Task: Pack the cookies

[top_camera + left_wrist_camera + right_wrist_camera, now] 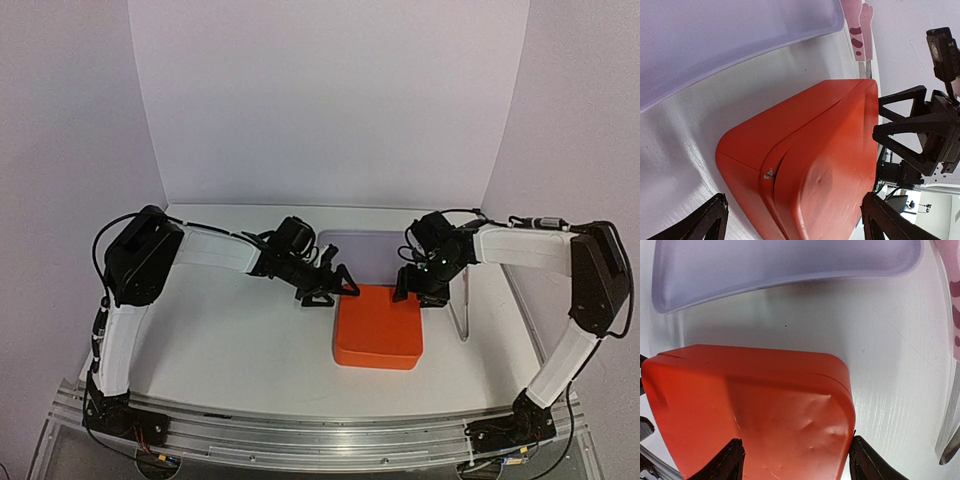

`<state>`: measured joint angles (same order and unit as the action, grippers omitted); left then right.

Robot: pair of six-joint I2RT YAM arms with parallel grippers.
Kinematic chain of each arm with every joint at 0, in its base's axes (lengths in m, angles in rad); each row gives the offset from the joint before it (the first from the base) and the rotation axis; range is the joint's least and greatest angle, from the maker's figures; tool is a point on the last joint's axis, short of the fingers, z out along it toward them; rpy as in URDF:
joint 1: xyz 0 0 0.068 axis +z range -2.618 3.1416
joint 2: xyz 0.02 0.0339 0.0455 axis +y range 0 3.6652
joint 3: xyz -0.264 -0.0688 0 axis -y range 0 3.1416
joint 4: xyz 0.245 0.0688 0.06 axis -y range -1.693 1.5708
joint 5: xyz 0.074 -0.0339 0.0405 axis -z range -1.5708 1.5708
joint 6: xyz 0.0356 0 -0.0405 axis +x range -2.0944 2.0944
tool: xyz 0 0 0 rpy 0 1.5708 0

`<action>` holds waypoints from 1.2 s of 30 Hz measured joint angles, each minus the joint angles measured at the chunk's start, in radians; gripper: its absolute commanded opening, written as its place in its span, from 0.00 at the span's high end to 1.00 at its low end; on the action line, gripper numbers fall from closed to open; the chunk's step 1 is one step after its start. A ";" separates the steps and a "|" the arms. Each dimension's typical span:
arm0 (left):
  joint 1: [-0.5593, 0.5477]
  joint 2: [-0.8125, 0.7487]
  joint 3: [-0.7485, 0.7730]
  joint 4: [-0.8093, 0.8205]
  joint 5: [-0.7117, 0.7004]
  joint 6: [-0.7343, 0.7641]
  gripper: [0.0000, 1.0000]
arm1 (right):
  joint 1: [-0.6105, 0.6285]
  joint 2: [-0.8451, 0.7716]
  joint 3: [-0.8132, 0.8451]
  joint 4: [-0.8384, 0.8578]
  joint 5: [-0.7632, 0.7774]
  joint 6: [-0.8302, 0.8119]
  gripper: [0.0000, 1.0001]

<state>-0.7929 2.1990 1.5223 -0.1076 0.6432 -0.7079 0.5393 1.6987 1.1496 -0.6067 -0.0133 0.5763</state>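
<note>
An orange box [378,325] with its lid on lies on the white table; the cookies are hidden. My left gripper [330,285] is at the box's far left corner. In the left wrist view the left gripper [797,222] is open, its fingers straddling the box [805,150] with a gap on one side. My right gripper [420,288] is at the far right corner. In the right wrist view the right gripper [797,460] has its jaws apart over the box [755,405], one finger above the lid and the other close against the box's side.
A lilac tray [365,245] lies just beyond the box, also in the wrist views as the tray [715,40] [780,265]. A pink paw-print strip with a metal end [950,295] lies right of the box, at the strip [463,310] from above. White walls stand behind.
</note>
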 measured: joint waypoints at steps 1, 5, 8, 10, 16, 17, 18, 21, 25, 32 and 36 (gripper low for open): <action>0.000 0.001 0.003 0.000 0.000 0.001 0.10 | 0.000 0.012 0.006 -0.003 0.002 -0.003 0.33; 0.000 0.015 0.013 0.000 0.006 0.001 0.14 | 0.000 0.041 0.023 -0.009 0.015 -0.016 0.35; 0.000 0.030 0.016 0.001 0.011 0.001 0.19 | 0.000 0.049 0.036 -0.015 0.022 -0.029 0.41; 0.000 0.041 0.021 -0.004 0.014 0.001 0.20 | -0.001 0.056 0.046 -0.021 0.022 -0.035 0.44; 0.003 0.075 0.074 -0.031 0.026 -0.001 0.31 | -0.007 0.072 0.074 -0.048 0.028 -0.053 0.51; 0.003 0.079 0.081 -0.037 0.027 0.000 0.33 | -0.007 0.075 0.079 -0.054 0.029 -0.055 0.52; 0.004 0.084 0.095 -0.049 0.028 0.000 0.36 | -0.008 0.078 0.085 -0.064 0.031 -0.056 0.54; 0.010 0.094 0.125 -0.076 0.038 -0.001 0.46 | -0.008 0.095 0.110 -0.094 0.038 -0.062 0.57; 0.023 0.115 0.177 -0.114 0.042 0.001 0.59 | -0.006 0.126 0.156 -0.137 0.050 -0.061 0.62; 0.048 0.130 0.217 -0.136 0.051 0.000 0.67 | -0.006 0.165 0.206 -0.186 0.057 -0.041 0.67; 0.048 0.131 0.213 -0.132 0.051 -0.007 0.69 | -0.006 0.183 0.219 -0.201 0.056 -0.032 0.68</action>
<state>-0.7448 2.3295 1.7358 -0.2392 0.6940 -0.7144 0.5335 1.8820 1.3686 -0.8075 0.0431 0.5440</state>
